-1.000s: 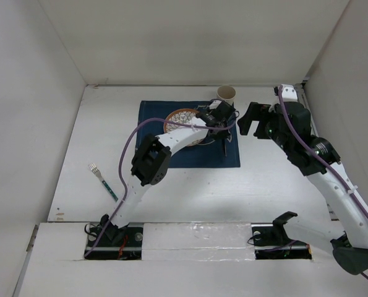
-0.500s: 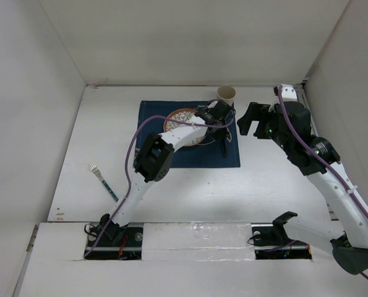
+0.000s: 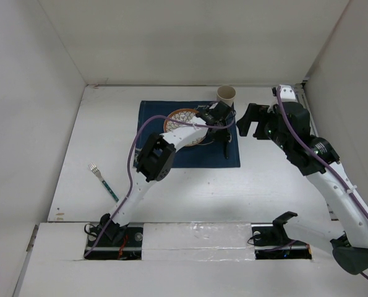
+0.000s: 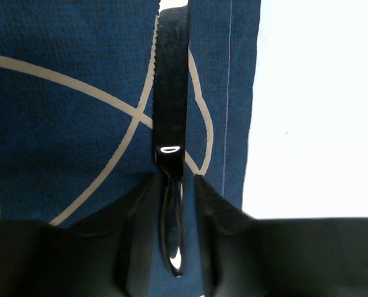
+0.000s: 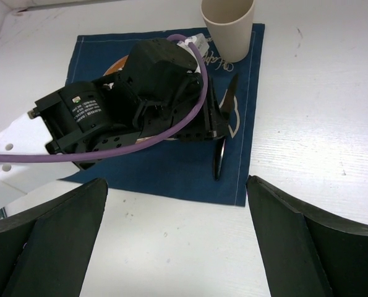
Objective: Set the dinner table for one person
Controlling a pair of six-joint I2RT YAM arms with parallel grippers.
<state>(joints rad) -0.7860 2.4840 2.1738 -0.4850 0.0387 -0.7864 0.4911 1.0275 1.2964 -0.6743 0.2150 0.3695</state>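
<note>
A black knife (image 3: pixel 226 147) lies flat on the right strip of the dark blue placemat (image 3: pixel 171 158), which rests on the white dinner table (image 3: pixel 264 179). In the left wrist view the knife (image 4: pixel 171 80) points away. My left gripper (image 4: pixel 174 185) straddles its handle, narrowly open, with slim gaps at both fingers (image 4: pixel 140 235). In the top view the left gripper (image 3: pixel 222 133) is right of the patterned plate (image 3: pixel 182 117). My right gripper (image 3: pixel 245 120) is wide open and empty, hovering right of the mat. The right wrist view shows the knife (image 5: pixel 219 158) below a beige cup (image 5: pixel 227 25).
The beige cup (image 3: pixel 226 94) stands at the mat's back right corner. A fork (image 3: pixel 102 179) with a teal handle lies on the table at the left. White walls close the table at the back and on both sides.
My left arm's elbow has shifted a little right and toward the back. Its gripper stays at the knife handle. The knife and the right arm have not visibly moved.
</note>
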